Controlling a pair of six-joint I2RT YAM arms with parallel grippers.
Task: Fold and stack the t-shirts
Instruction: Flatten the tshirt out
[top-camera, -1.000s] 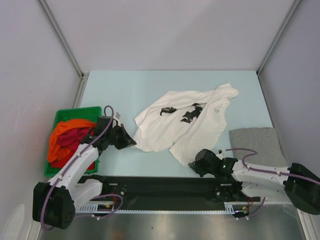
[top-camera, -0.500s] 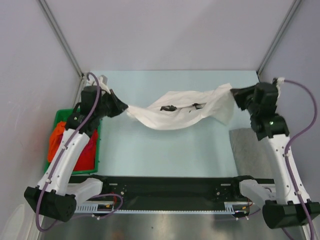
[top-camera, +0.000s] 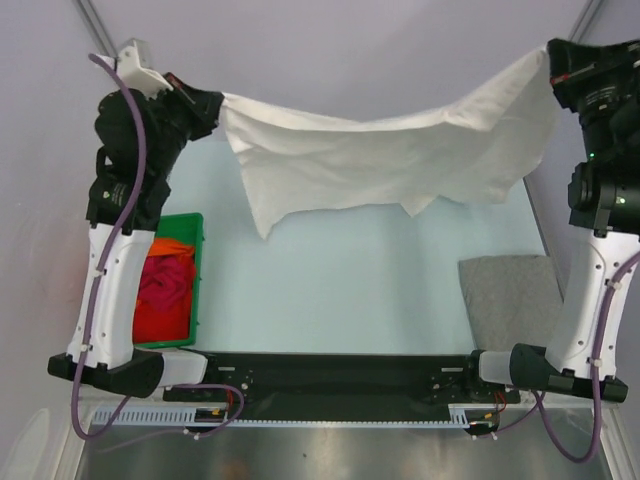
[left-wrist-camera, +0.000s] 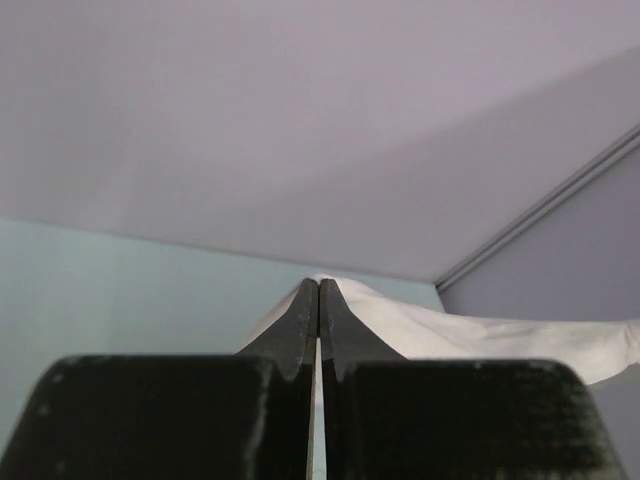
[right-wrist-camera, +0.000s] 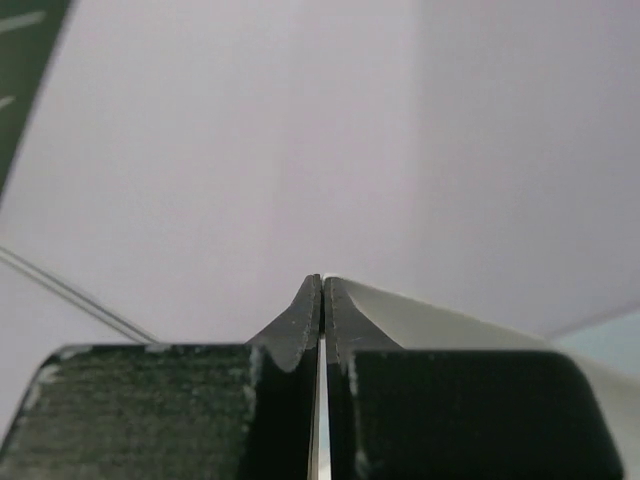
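Note:
The white t-shirt hangs stretched high above the table between both arms. My left gripper is shut on its left edge; the cloth shows past the closed tips in the left wrist view. My right gripper is shut on the right edge; the cloth shows in the right wrist view. A folded grey t-shirt lies flat at the right of the table. The orange t-shirt and dark red t-shirt lie bunched in the green bin.
The green bin stands at the table's left edge, beside my left arm. Grey walls close in the left, back and right sides. A black rail runs along the near edge between the arm bases.
Both grippers have risen from near the table to high up and moved apart, lifting the white t-shirt off the table and spreading it wide in the air.

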